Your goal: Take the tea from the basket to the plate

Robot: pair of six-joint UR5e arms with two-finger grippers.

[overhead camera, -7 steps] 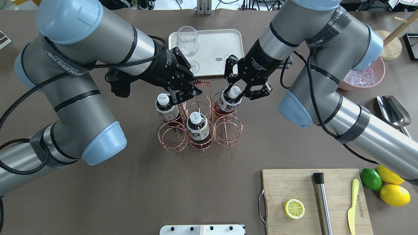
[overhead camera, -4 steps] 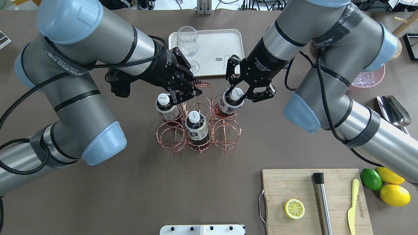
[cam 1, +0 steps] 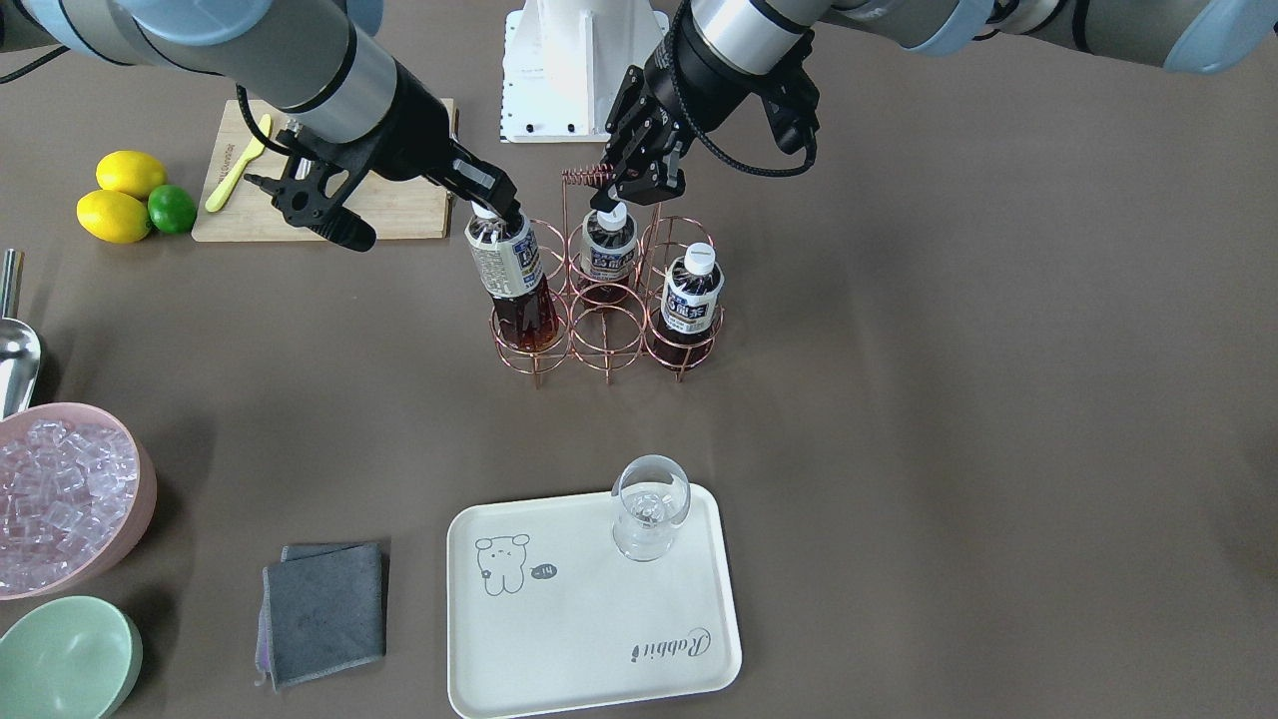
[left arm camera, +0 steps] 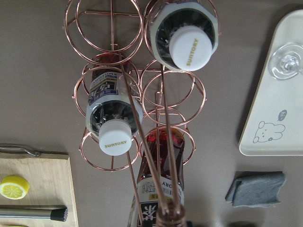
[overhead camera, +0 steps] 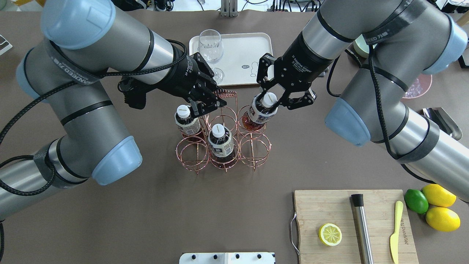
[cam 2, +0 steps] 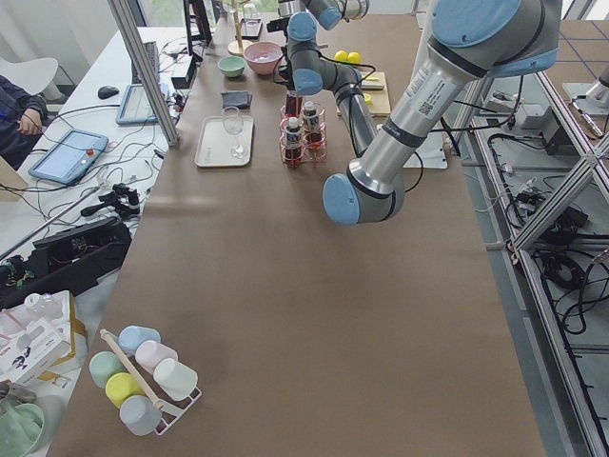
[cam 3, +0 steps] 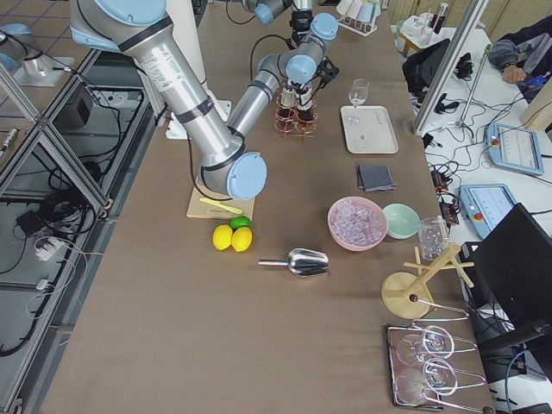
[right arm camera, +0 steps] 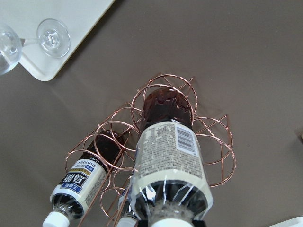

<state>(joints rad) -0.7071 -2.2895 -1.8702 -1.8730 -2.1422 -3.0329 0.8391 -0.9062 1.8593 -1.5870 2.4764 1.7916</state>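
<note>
The copper wire basket point(overhead camera: 240, 147) stands mid-table. My left gripper point(overhead camera: 216, 97) is shut on the coil at the top of its handle point(cam 1: 585, 178). Around the white cap of one tea point(overhead camera: 261, 112), my right gripper point(overhead camera: 270, 99) is shut. That bottle point(cam 1: 509, 275) is raised and tilted, its base still inside the back-right cell's ring, as the right wrist view point(right arm camera: 170, 161) shows. Two other teas point(overhead camera: 187, 124) point(overhead camera: 220, 142) stand upright in their cells. The cream plate point(overhead camera: 243, 53) lies beyond the basket, nearer the operators' side point(cam 1: 589, 619).
A wine glass point(cam 1: 650, 504) stands on the plate's corner. A grey cloth point(cam 1: 324, 609), a pink bowl of ice point(cam 1: 60, 499) and a green bowl point(cam 1: 60, 659) lie beside the plate. A cutting board point(overhead camera: 351, 223) and lemons point(overhead camera: 439, 209) sit near the robot.
My right gripper has risen and shifted right with the tea, which now stands higher in its cell and leans more. The left gripper stays on the handle.
</note>
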